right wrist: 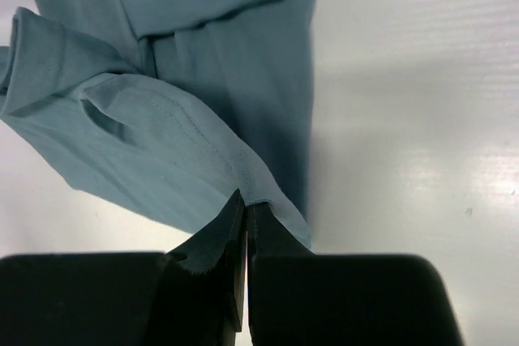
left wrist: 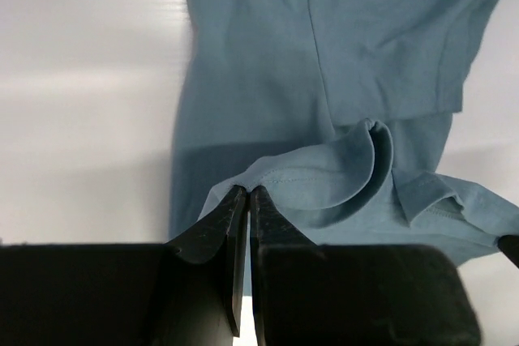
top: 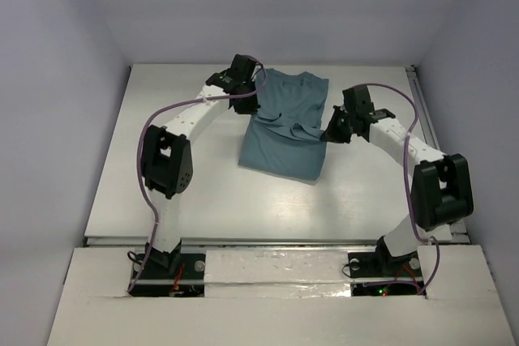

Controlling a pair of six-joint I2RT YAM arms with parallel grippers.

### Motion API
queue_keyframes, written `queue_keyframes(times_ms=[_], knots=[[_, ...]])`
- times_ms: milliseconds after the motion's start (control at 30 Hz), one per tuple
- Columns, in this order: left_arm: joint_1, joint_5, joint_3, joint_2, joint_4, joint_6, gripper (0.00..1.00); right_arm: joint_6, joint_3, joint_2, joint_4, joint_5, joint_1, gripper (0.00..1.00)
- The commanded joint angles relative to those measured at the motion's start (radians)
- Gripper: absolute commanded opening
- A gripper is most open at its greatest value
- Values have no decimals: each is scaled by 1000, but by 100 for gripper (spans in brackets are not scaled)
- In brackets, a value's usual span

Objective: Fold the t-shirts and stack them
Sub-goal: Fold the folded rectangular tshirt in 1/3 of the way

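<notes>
Pinching the teal t-shirt (top: pixel 284 131) from both sides, the two arms have it between them, a little beyond the middle of the white worktop (top: pixel 203 200). The left arm (top: pixel 190 119) has its jaws pressed together on a curled, stitched edge (left wrist: pixel 324 180) of the cloth. The right arm (top: pixel 405 143) has its jaws clamped on the hem (right wrist: pixel 211 139) at the opposite side.

Both grips look thin, right on the edge of the fabric, and that is the worry. Any sharp tug or fast swing could let the soft cotton slide out of one pair of jaws, and that half of the fold would drop.

There is also a rumpled ridge (top: pixel 285 129) across the shirt between the arms. If the arms travel unevenly, or too close together, that slack may get trapped as a crease and the fold would land skewed. Whether each pinch holds one layer or two, I cannot tell. If it is one, the underside may drag behind.

As for containers, no bin, tray or basket shows in any view, and the t-shirt lies straight on the worktop.
</notes>
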Motion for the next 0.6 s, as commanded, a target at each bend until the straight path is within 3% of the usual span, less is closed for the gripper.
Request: queue_keyframes(times_ms=[0,200,500,567], knots=[[13,-17,80,48,-5,24,0,-51,74,50,70,-5,-21,0],[33,-5,201,166,-8,10,0,-61,151,156,115,-38,-65,0],[63,17,254,247,50,4,0,-91,287,316,115,-41,-84,0],[63,20,264,261,59,7,5,-98,333,358,100,-49,-84,0]])
